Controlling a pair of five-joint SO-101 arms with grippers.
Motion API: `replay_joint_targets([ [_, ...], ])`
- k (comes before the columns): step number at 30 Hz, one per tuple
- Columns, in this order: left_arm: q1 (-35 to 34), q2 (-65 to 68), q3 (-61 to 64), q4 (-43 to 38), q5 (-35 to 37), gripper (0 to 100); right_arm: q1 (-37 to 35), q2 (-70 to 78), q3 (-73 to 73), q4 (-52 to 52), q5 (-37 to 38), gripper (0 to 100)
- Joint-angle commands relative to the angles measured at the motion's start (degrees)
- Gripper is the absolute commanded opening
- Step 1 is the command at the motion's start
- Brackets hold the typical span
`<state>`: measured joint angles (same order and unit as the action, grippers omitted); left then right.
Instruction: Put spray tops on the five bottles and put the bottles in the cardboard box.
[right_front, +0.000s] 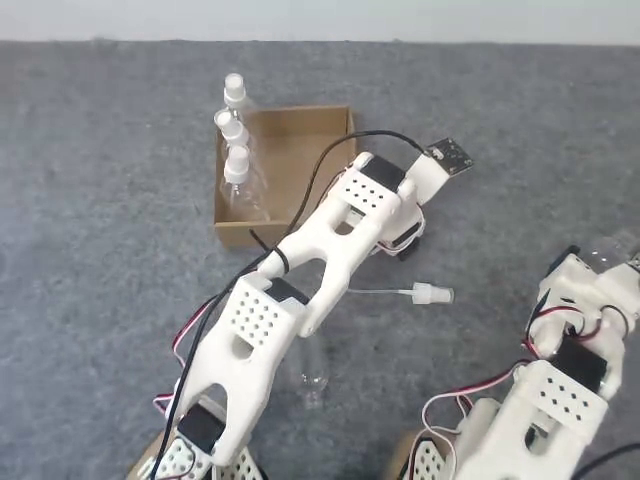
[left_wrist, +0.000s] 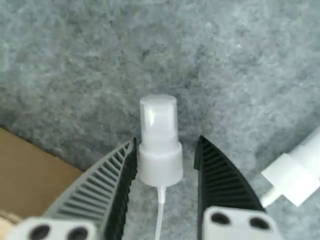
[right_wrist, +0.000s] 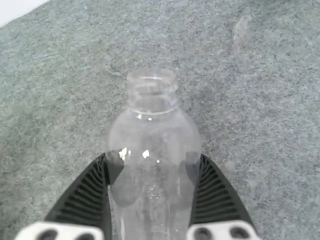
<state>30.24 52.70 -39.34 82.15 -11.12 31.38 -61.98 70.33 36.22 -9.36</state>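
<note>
Grey carpet (right_front: 100, 300) is laid over the whole table. At 11 o'clock the box (right_front: 310, 150) is set, with three capped bottles (right_front: 240, 180) stood along its 9 o'clock wall; that share of the task is judged done. A loose bottle (right_front: 313, 378), uncapped, is found at 6 o'clock, partly under an arm. A spare top (right_front: 432, 293) is laid toward 4 o'clock, so two bottles are judged left to fit.

The left gripper (left_wrist: 166, 145) is placed over a top (left_wrist: 159, 150) on the carpet just outside the box. Its jaws are about half open and closing, one at the collar and the other just clear, so no grip is judged made. The right gripper (right_wrist: 154, 162) is clamped on an open bottle (right_wrist: 152, 115) below the shoulder, at 4 o'clock. The neck is left free, evidently so that a top can be fitted.
</note>
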Motion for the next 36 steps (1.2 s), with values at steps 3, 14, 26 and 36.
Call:
replay_joint_targets([
  [3, 0.0, -0.8, -2.9, 0.4, 0.1, 6, -0.9, -1.3, -0.7, -1.0, -0.2, 0.6],
  [14, -0.9, -5.7, -8.5, 9.4, 4.0, 1, -3.8, -1.3, -0.6, -0.9, -0.5, 0.6],
  [26, -1.1, -14.6, -8.3, 14.8, 9.4, 1, -8.1, -1.3, -0.6, -0.9, -0.5, 0.6],
  [36, -1.1, -19.3, -8.2, 15.0, 11.9, 1, -10.4, -1.3, -0.6, -0.9, -0.5, 0.6],
])
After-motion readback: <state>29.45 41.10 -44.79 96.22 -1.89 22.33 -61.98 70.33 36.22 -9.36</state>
